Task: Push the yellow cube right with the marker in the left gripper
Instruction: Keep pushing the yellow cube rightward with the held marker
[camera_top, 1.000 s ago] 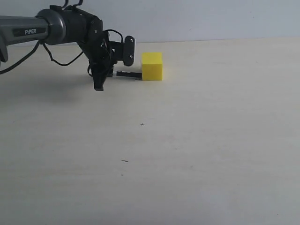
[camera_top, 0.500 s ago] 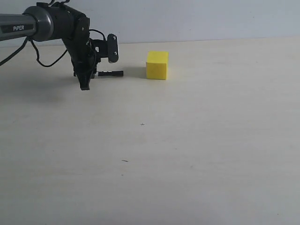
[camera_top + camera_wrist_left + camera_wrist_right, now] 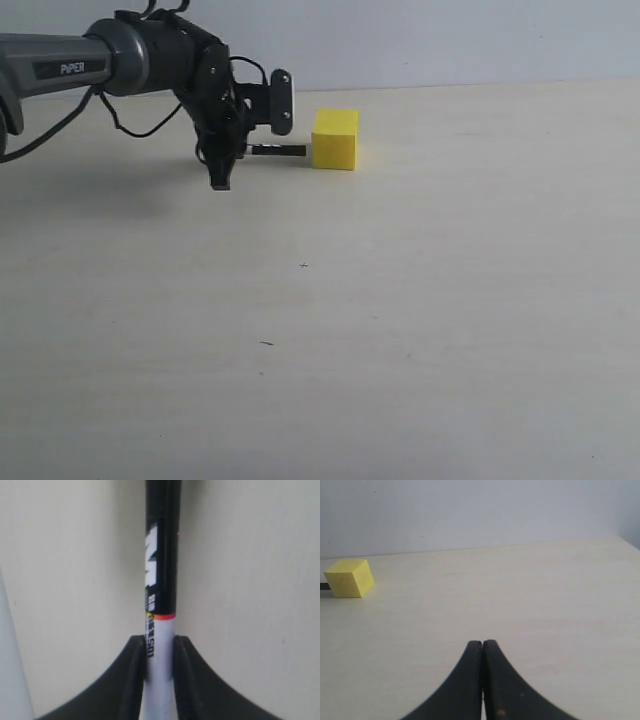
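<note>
The yellow cube (image 3: 335, 138) rests on the pale table at the back centre, and shows small at the far edge of the right wrist view (image 3: 349, 578). My left gripper (image 3: 222, 172) hangs just left of it, shut on the marker (image 3: 278, 150), which lies level and points right. Its black tip sits at the cube's left face; contact is too fine to tell. In the left wrist view the fingers (image 3: 134, 680) clamp the white barrel of the marker (image 3: 161, 580). My right gripper (image 3: 482, 645) is shut on nothing, off the exterior view.
The grey PiPER arm (image 3: 70, 68) reaches in from the left with black cables looping below it. A pale wall (image 3: 450, 40) backs the table (image 3: 400, 320). Small dark specks (image 3: 266, 343) mark the table surface.
The left gripper with the marker drew back left from the cube, then came right again to it. The cube sits slightly further right than a second ago.
</note>
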You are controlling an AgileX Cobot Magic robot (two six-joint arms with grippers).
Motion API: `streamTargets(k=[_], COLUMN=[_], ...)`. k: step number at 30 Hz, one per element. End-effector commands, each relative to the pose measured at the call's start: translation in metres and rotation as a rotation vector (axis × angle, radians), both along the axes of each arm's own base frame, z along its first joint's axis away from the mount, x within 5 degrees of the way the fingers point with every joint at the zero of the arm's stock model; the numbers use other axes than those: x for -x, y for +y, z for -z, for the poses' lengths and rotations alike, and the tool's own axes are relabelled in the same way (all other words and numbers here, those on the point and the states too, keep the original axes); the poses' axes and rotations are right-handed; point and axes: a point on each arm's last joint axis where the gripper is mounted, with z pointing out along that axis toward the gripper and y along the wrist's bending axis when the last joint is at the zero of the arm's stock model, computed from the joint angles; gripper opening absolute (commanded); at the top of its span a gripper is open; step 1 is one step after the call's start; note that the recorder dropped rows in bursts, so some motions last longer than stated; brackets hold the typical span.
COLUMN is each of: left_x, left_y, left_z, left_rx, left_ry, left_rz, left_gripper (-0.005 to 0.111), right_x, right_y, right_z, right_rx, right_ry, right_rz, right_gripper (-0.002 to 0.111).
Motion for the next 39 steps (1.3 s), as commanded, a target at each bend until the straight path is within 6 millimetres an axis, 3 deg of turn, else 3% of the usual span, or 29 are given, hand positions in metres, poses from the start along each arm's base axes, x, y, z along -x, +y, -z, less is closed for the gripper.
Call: streamTargets(k=[1, 14, 19, 25, 34, 39], left_x=[0.011, 0.004, -0.001, 0.004, 0.001, -0.003], left_y=[-0.029, -0.007, -0.011, -0.035, -0.023, -0.029], left_z=[-0.006, -0.006, -0.008, -0.010, -0.008, -0.013], left_rx=[0.019, 0.018, 0.073, 0.135, 0.141, 0.196], left_ry=[-0.028, 0.006, -0.049, -0.115, -0.085, -0.146], left_rz=[0.066, -0.029, -0.037, 0.017, -0.063, -0.038], left_gripper=[0.000, 0.000, 0.000, 0.000, 0.000, 0.000], right_x=[0.000, 0.000, 0.000, 0.000, 0.000, 0.000], right_y=[0.000, 0.000, 0.000, 0.000, 0.000, 0.000], right_z=[0.000, 0.000, 0.000, 0.000, 0.000, 0.000], right_rx=[0.008, 0.008, 0.008, 0.008, 0.008, 0.008], right_ry=[-0.006, -0.006, -0.006, -0.006, -0.006, -0.006], right_rz=[0.001, 0.001, 0.001, 0.001, 0.001, 0.001], right_gripper=[0.000, 0.000, 0.000, 0.000, 0.000, 0.000])
